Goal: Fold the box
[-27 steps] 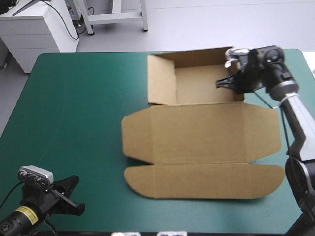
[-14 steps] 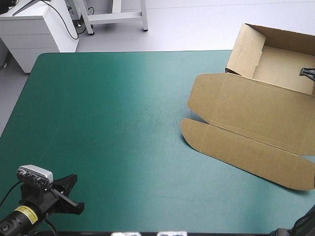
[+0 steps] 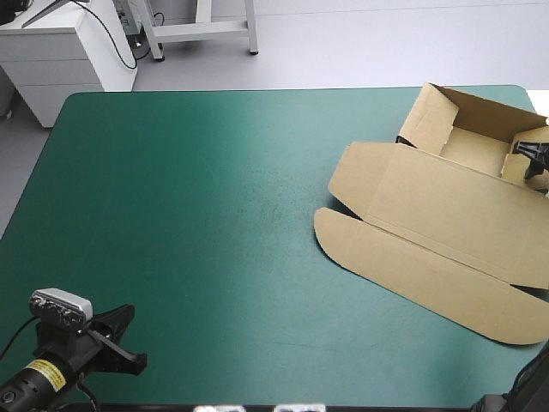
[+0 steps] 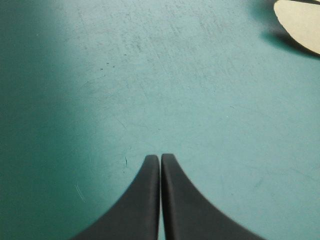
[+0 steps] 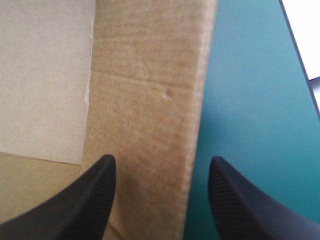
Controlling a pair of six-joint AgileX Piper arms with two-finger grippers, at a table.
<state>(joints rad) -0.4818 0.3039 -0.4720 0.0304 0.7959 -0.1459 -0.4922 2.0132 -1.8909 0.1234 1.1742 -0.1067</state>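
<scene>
The brown box (image 3: 429, 206) lies at the table's right side, turned at an angle. Its tray (image 3: 467, 146) has raised walls and sits near the far right corner. The lid (image 3: 412, 249) lies flat toward the table's middle. My right gripper (image 3: 527, 153) is inside the tray at its right wall. In the right wrist view this gripper (image 5: 160, 167) is open, with the brown wall (image 5: 150, 100) standing between its fingers. My left gripper (image 3: 129, 343) hovers at the near left corner, far from the box. It is shut (image 4: 160, 159) on nothing, and a lid corner (image 4: 302, 22) shows far ahead of it.
A wide stretch of teal-green cover (image 3: 189, 215) lies between the left gripper and the box. The table's right edge (image 5: 295, 45) runs just beyond the tray wall that the right gripper straddles.
The box has been dragged from the table's middle to its right side and turned. Just before, its tray was tilted up; now it rests lower. The left gripper has not moved.
</scene>
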